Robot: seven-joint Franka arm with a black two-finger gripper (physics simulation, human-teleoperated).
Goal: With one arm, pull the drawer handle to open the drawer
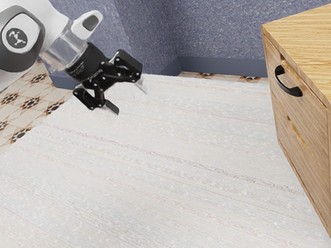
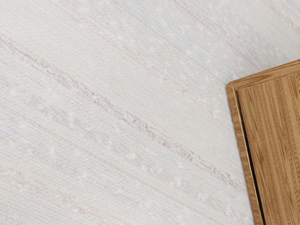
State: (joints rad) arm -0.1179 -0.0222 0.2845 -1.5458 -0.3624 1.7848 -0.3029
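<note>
At the exterior view's left, the arm [image 1: 12,39] is hanging over the table [image 1: 160,178] with its jaws spread and empty. Well apart, at the right, the black handle [image 1: 286,82] is sitting on the top drawer [image 1: 301,99], which is lying flush in the cabinet [image 1: 310,29].

light: bright, even | source: seemingly overhead | cabinet [image 1: 317,35] top brighter than its front | table [image 1: 160,178] washed pale

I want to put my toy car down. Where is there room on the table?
Lots of room: the white table between the gripper and the wooden drawer cabinet is bare. It only gets tight by the cabinet's front, near the black handle.
</note>
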